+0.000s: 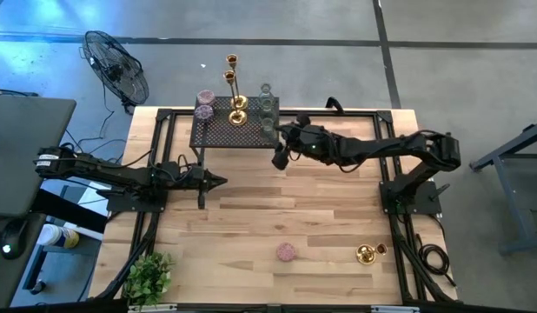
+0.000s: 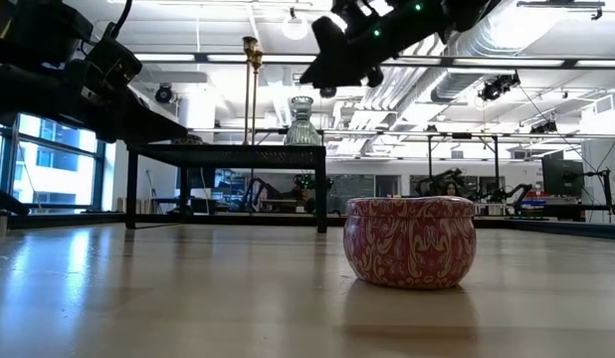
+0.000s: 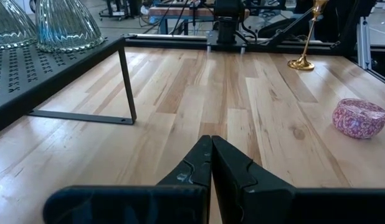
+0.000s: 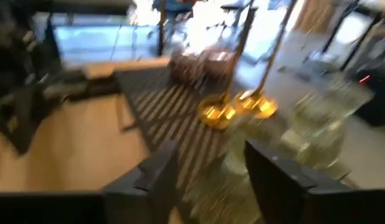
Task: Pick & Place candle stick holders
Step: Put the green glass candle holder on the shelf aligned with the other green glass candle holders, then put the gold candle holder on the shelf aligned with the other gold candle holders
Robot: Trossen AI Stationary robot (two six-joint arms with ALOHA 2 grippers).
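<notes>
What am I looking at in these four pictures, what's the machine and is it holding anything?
Two robot arms work at a wooden table. One picture looks down from above, one looks level across the tabletop, and two come from cameras on the wrists. The left gripper rests shut and empty over the wood. The right gripper is open, empty, beside the black mesh rack, which carries tall gold candlesticks, glass holders and pink ones. A pink holder and a tall gold one sit on the table.
</notes>
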